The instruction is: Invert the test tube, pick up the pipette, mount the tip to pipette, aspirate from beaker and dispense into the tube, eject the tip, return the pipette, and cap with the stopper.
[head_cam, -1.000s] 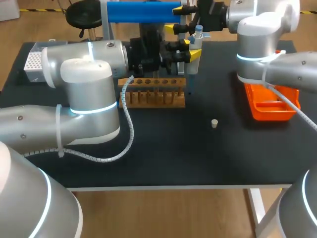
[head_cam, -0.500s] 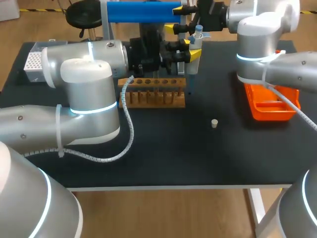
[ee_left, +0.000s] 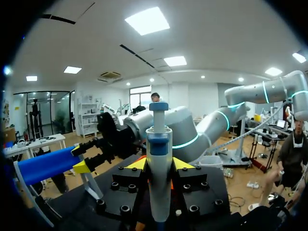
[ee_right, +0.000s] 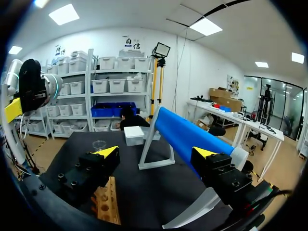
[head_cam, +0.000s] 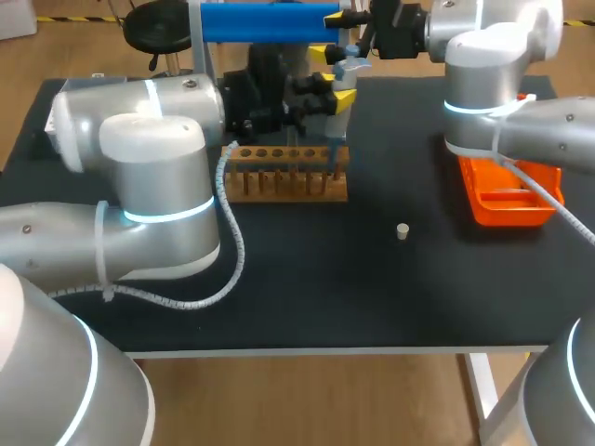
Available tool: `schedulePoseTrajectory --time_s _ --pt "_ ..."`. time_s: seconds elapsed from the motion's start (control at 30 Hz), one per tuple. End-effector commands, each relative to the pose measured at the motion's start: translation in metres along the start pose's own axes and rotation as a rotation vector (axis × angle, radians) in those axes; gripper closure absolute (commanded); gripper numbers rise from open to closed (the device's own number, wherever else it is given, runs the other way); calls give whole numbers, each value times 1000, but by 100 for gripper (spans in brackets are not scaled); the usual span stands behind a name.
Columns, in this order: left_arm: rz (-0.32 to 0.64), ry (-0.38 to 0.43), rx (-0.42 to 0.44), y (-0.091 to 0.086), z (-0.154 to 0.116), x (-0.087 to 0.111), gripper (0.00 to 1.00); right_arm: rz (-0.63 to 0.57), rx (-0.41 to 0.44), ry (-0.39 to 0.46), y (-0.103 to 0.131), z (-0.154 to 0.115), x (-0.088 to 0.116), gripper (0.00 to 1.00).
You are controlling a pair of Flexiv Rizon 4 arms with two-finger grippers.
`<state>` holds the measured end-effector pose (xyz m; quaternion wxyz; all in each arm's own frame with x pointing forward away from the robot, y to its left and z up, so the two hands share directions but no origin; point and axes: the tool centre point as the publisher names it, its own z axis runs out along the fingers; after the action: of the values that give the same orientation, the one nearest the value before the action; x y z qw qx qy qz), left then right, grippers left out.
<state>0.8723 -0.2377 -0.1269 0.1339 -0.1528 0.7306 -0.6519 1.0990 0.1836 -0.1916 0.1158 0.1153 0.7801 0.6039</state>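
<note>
pipette (ee_left: 159, 144): You have it upright with the plunger end on top, above the right end of the wooden rack (head_cam: 284, 175). Held that way, its lower end points down at the rack's holes.
left gripper (ee_left: 159, 164): Its jaws pinch the pipette's barrel from two sides. The grip is high on the body, but the plunger end stays free.
test tube: You cannot make it out for certain. A thin bluish shape at the rack's right end may be the tube or the pipette's lower end.
wooden rack: It stands mid-table with its holes facing up, directly below the pipette. That suits a straight downward approach.
right gripper (ee_right: 156, 152): Its jaws are spread wide and hold nothing. It hangs near the blue bar (ee_right: 185, 137) at the far side, probably to keep clear of the pipette.
blue bar: It rests on a white frame at the far side of the table (head_cam: 372, 288), and is likely where the pipette goes back.
stopper (head_cam: 403, 231): It lies alone on the table between the rack and the orange tray (head_cam: 507, 204), touching neither, so capping is not yet done.
orange tray: It sits under your right arm and looks like a fair spot for a spent tip.
</note>
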Motion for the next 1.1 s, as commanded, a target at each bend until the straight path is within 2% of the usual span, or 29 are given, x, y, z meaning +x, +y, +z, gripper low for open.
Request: schedulePoseTrajectory --time_s 0.03,0.17,0.27,0.5,0.83,1.1 --pt "-20 -120 -25 1 -78 4 100 0 2 1 0 1 -1 0" --pt "-27 -223 -54 7 -118 -12 100 0 2 1 0 1 -1 0" --pt "-29 -268 -60 11 -141 -27 100 0 2 1 0 1 -1 0" --pt "-31 -329 -66 19 -168 -70 100 0 2 1 0 1 -1 0" --pt "-35 -408 -57 25 -177 -137 100 0 2 1 0 1 -1 0" --pt "-39 -442 -58 21 -162 -178 100 0 2 1 0 1 -1 0"
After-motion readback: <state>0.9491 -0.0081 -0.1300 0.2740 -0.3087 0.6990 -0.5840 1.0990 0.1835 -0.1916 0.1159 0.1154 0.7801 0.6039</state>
